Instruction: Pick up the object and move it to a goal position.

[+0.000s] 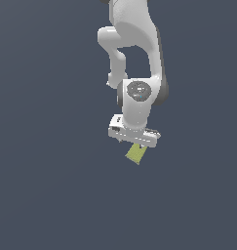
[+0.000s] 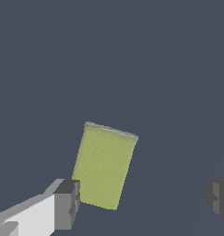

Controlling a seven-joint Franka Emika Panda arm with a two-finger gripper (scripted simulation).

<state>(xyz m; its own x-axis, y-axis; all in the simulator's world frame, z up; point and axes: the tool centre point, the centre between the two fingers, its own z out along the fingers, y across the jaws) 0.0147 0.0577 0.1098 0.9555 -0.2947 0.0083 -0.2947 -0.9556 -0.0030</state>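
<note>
Under the single white arm, one tool (image 2: 142, 200) (pads spread wide), one yellow-green block (image 2: 104, 166) between them, ungripped.

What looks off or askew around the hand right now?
Only the alignment. The yellow-green block lies skewed to the open hand and off-centre, close to one finger and far from the other. No damage or spill shows in either view.

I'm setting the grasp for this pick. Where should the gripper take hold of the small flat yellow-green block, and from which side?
Grip the small flat yellow-green rectangular block across its narrow width, on the two long edges, coming down from above. It lies flat, slightly skewed, and the open white gripper spans far wider. One finger sits beside a long edge; probably centre first.
</note>
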